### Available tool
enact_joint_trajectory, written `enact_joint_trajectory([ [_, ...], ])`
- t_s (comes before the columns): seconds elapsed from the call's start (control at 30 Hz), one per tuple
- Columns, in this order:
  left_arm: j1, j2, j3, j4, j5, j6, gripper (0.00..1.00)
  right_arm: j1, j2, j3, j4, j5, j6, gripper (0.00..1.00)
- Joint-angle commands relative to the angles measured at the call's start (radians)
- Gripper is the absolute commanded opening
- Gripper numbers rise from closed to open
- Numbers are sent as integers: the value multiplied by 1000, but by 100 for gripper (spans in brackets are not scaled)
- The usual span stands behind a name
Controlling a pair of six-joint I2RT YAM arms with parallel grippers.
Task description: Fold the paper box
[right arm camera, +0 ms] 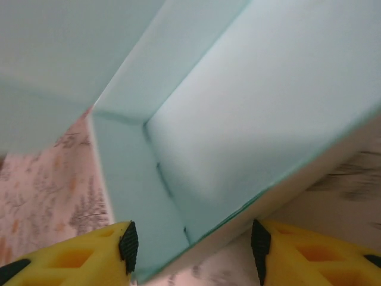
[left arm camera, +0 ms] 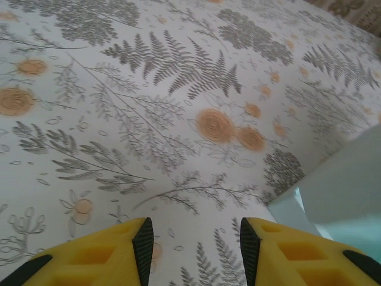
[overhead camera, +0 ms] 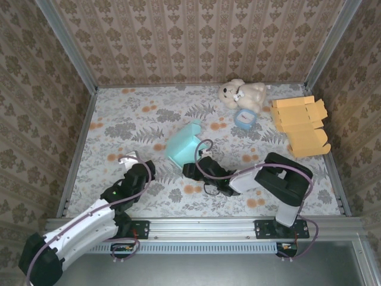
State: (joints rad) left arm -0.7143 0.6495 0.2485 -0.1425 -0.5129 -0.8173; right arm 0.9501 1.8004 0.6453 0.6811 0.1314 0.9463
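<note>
My half-open, empty right gripper (right arm camera: 193, 245) straddles a wall of the pale turquoise paper box (right arm camera: 268, 119) at lower centre; I'd pinch it squarely.

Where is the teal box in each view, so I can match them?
Top external: box at mid-table, just beyond the two grippers.
Left wrist: box at the lower right edge, a pale corner.
Right wrist: box close up across centre and top, its inside facing the camera.
Shared landmark: floral tablecloth.
</note>
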Motion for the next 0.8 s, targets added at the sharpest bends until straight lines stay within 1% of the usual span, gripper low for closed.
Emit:
enact_joint_trajectory([
  [0.0,61,-38,-23,-37,60,30,45,48,58,6,80,38,46,55],
  [0.1,96,-65,-25,-45,97,45,45,59,33,-18,82,96,28,55],
  [0.17,104,-75,-21,-47,107,50,45,65,-13,-30,42,125,-12,55],
  [0.3,104,-80,-4,-36,144,54,45,79,-144,-45,-145,228,-114,56],
  [0.43,97,-92,20,-31,209,92,44,78,-302,-86,-302,348,-213,57],
  [0.5,75,-107,32,-8,245,126,44,74,-373,-77,-396,391,-290,58],
  [0.6,6,-112,93,-25,191,164,44,28,-452,-25,-530,395,-409,59],
  [0.67,-27,-85,149,-48,140,190,45,-28,-483,15,-600,369,-463,59],
  [0.77,-31,1,193,-63,128,178,45,-130,-535,38,-631,307,-501,59],
])
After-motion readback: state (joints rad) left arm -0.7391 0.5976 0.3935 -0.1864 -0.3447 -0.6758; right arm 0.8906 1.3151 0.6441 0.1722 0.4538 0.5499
